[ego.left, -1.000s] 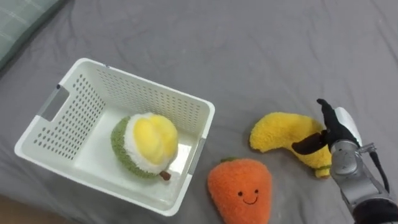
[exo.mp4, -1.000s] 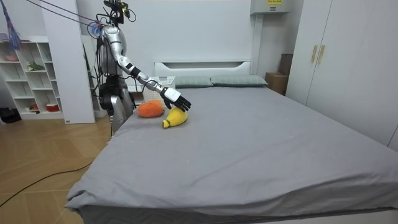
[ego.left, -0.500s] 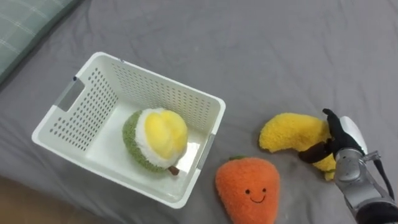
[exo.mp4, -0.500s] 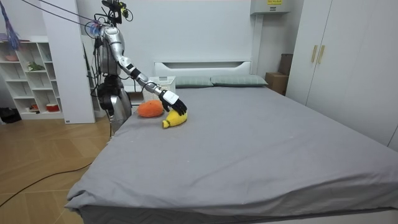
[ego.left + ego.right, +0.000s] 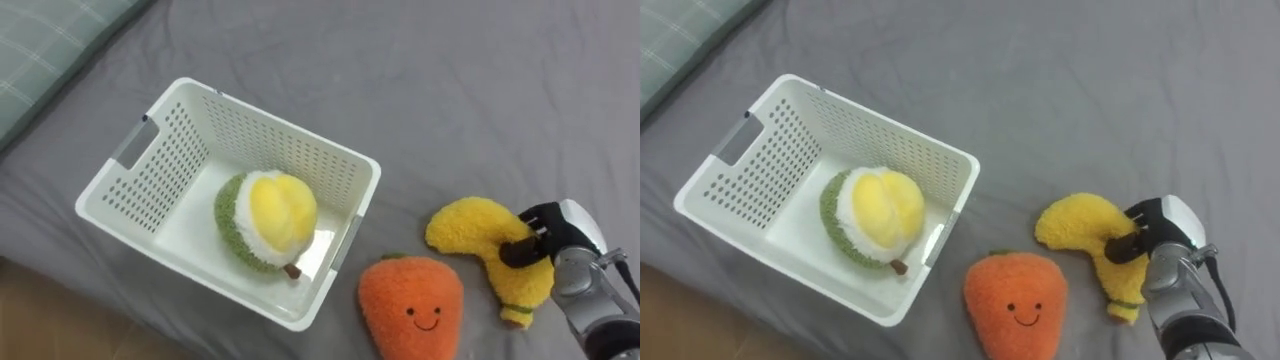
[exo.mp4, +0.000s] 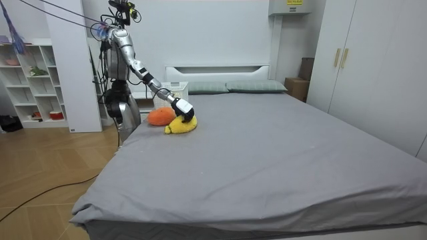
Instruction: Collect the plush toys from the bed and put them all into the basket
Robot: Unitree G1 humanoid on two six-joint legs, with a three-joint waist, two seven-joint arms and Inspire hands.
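A yellow plush banana (image 5: 478, 233) lies on the grey bed to the right of an orange plush carrot (image 5: 412, 305) with a smiling face. My right hand (image 5: 545, 238) comes in from the lower right, with thumb and fingers curled round the banana's middle. In the room view the hand (image 6: 181, 111) rests on the banana (image 6: 180, 126) beside the carrot (image 6: 160, 117). A white perforated basket (image 5: 290, 150) stands to the left. It holds a round green, white and yellow plush fruit (image 5: 265, 218).
A green checked pillow (image 5: 50, 45) lies at the upper left. The bed's edge (image 5: 40, 300) runs along the lower left, just past the basket. Grey sheet (image 5: 450, 80) stretches beyond the toys. I stand at the bedside near white shelves (image 6: 33, 80).
My right hand's fingers have curled from straight to wrapped round the banana, which has shifted slightly toward the carrot. The eye view has shifted as the camera moved.
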